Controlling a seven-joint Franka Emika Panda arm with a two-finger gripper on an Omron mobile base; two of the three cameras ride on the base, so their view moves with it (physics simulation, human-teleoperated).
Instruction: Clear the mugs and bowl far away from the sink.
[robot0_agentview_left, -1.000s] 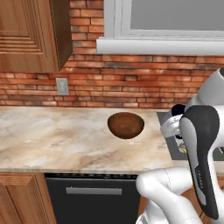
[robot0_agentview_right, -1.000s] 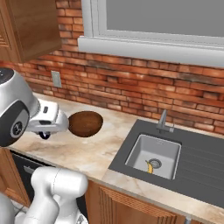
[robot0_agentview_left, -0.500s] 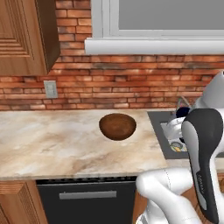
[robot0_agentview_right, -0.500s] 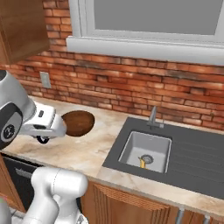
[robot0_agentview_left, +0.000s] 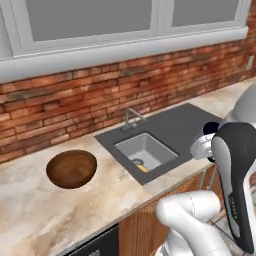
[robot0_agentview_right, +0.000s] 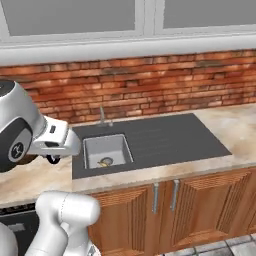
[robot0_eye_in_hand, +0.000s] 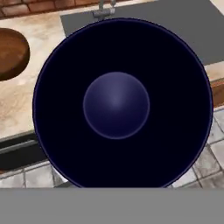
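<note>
Pincer (robot0_agentview_left: 212, 145) — gripping dark blue mug (robot0_eye_in_hand: 118, 105), hanging beside the sink (robot0_agentview_left: 145, 151); wooden bowl (robot0_agentview_left: 71, 168) sitting on bench (robot0_agentview_left: 30, 210).

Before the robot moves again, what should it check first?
1. Mug in the pincer: ok, it sits right under the hand.
2. Pincer shut on the mug: ok.
3. Mug above the counter: not ok; floor tiles show under it, so it seems to hang past the front edge.
4. Bowl far from the sink: not ok, it lies on the counter just left of it.
5. Where the other mug is: cannot tell.
</note>
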